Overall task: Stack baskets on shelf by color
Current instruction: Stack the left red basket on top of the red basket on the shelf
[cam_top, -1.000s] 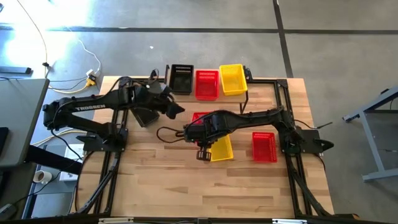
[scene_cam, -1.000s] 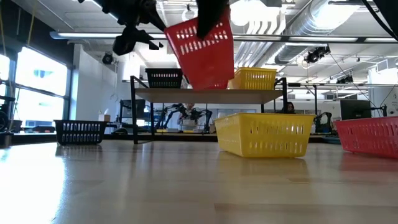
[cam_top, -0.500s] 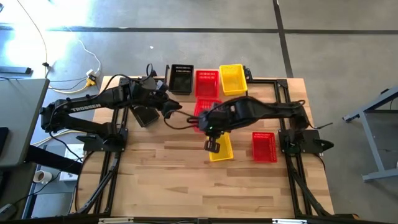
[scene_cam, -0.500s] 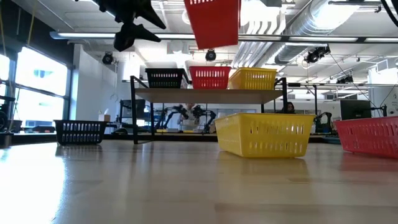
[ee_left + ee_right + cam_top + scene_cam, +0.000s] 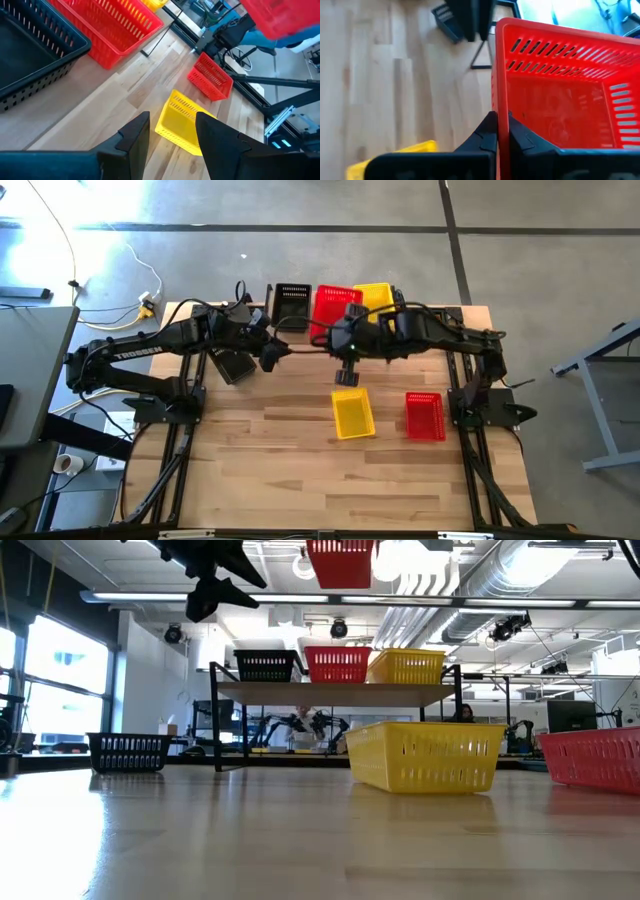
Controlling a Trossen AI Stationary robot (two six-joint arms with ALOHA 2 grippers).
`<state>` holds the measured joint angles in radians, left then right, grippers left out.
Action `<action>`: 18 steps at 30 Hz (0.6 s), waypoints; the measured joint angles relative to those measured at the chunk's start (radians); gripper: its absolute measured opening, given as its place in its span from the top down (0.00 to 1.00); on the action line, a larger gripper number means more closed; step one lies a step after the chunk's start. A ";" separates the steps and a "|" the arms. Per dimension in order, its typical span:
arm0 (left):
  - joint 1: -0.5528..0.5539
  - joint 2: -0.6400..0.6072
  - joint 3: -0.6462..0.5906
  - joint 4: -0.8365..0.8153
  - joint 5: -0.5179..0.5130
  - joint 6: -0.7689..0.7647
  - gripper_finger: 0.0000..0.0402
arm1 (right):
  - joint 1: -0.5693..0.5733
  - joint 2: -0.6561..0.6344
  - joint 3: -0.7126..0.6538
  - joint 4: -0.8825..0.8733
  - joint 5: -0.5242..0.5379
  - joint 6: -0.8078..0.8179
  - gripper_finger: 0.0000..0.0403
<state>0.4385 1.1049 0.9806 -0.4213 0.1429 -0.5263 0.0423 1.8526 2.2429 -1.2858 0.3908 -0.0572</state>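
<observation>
My right gripper [image 5: 338, 332] is shut on a red basket [image 5: 335, 305], held high over the shelf [image 5: 300, 692]; this basket also shows at the top of the low view [image 5: 342, 562]. On the shelf stand a black basket [image 5: 264, 666], a red one [image 5: 337, 665] right below the held one, and a yellow one [image 5: 408, 666]. My left gripper [image 5: 275, 352] is open and empty, in the air in front of the shelf's left end. A black [image 5: 128, 750], a yellow [image 5: 353, 412] and a red basket [image 5: 424, 416] rest on the tabletop. My right gripper pinches one side wall of the red basket at its rim [image 5: 500, 107], with one finger [image 5: 522, 137] inside the basket and the other [image 5: 485, 135] outside. The basket is lifted clear, upright and about level, its rim up, above the shelf's red basket.
The black basket on the table lies partly under my left arm [image 5: 232, 365]. The arms' black base frames run along the table's left [image 5: 170, 450] and right [image 5: 480, 450] sides. Bare planks lie toward the near edge [image 5: 320, 480].
My right gripper has carried the red basket up and toward the table's far edge, from over the table's middle to over the shelf. The basket hung tilted a second ago and now sits about level.
</observation>
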 joint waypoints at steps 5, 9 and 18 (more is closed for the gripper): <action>0.000 0.000 0.000 0.000 0.000 0.007 0.63 | -0.056 0.000 0.000 0.013 -0.028 -0.086 1.00; 0.000 0.000 -0.001 0.000 -0.003 0.007 0.63 | -0.093 0.000 0.000 0.011 -0.068 -0.131 1.00; 0.000 0.000 -0.001 0.001 -0.008 0.007 0.63 | -0.159 0.000 0.000 -0.044 -0.141 -0.169 1.00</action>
<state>0.4385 1.1049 0.9798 -0.4202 0.1345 -0.5194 -0.1171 1.8526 2.2429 -1.3299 0.2499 -0.2260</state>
